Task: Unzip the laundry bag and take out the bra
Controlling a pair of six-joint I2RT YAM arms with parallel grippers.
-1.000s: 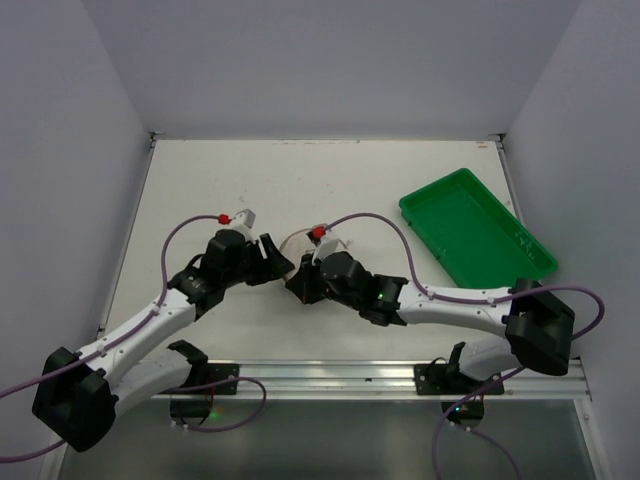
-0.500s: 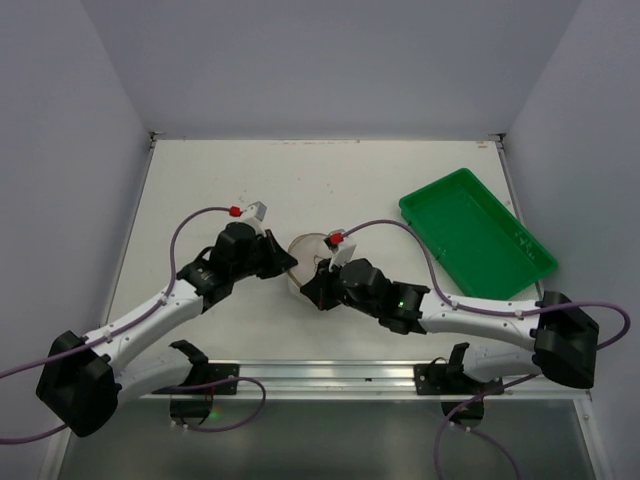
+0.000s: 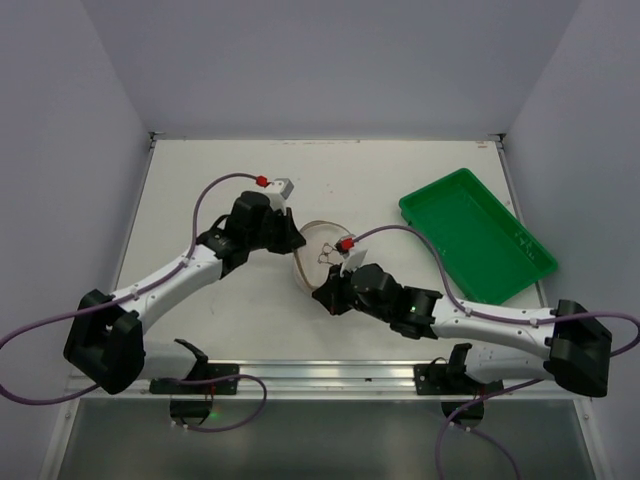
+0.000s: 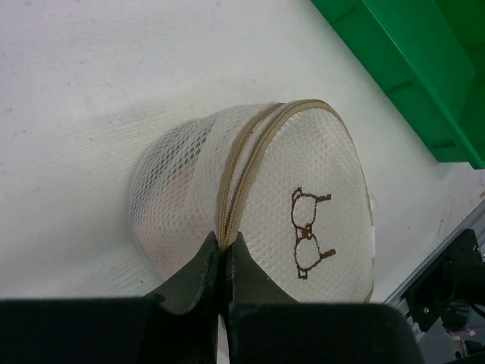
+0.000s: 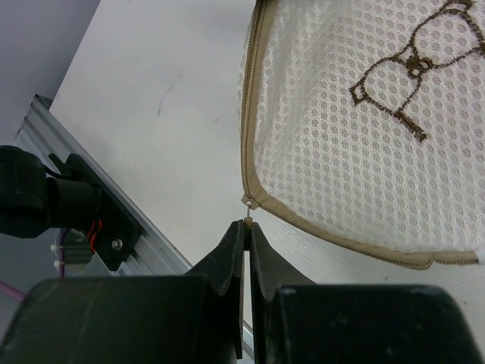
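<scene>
The laundry bag (image 3: 322,252) is a round cream mesh case with a tan zipper rim and a brown bra outline on its face; it stands tilted at the table's middle. My left gripper (image 4: 224,243) is shut on the bag's tan zipper rim (image 4: 241,163) at its left edge. In the right wrist view the laundry bag (image 5: 364,129) fills the upper right, and my right gripper (image 5: 248,225) is shut on the small zipper pull (image 5: 248,203) at the rim's lower corner. The bra is hidden inside the bag.
A green plastic tray (image 3: 476,233) lies at the right of the table, also in the left wrist view as the green tray (image 4: 409,68). The aluminium rail (image 3: 330,376) runs along the table's near edge.
The left gripper closed on the bag's rim and moved up and right with it. The right arm drew right and toward the near edge, and the bag tilted up between them.
</scene>
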